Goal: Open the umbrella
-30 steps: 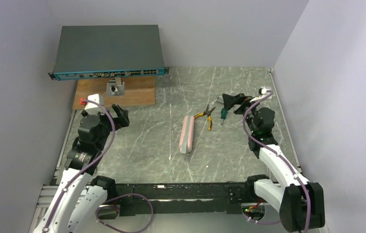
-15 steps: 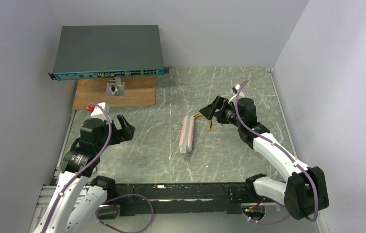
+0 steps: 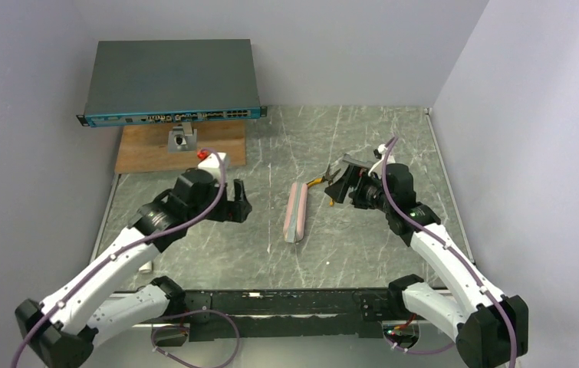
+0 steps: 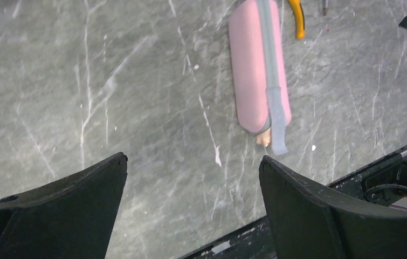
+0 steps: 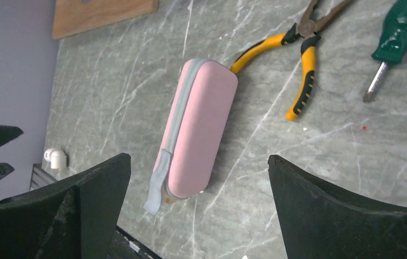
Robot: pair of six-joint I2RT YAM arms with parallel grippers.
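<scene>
The umbrella lies in its pale pink case (image 3: 296, 212) in the middle of the table, long axis running near to far. Only a small tan tip (image 4: 264, 140) pokes out at the near end, beside a grey strap tab (image 5: 157, 189). The pink case (image 4: 254, 70) shows ahead and to the right of my open left gripper (image 4: 193, 158), apart from it. In the top view, my left gripper (image 3: 238, 205) is left of the case. My right gripper (image 3: 340, 177), also open, hovers to the case's right. The pink case (image 5: 200, 127) lies ahead of the open right gripper (image 5: 199, 157), whose fingers hold nothing.
Yellow-handled pliers (image 5: 299, 70) and a green screwdriver (image 5: 403, 27) lie just right of the case's far end. A network switch (image 3: 171, 80), a wooden board (image 3: 144, 149) and a metal bracket (image 3: 182, 139) are at the back left. A small white fitting (image 3: 146, 267) lies near the left front edge.
My left arm has swung right, close to the case's left side. My right gripper has come down and left over the pliers, towards the case. Both stay open.
</scene>
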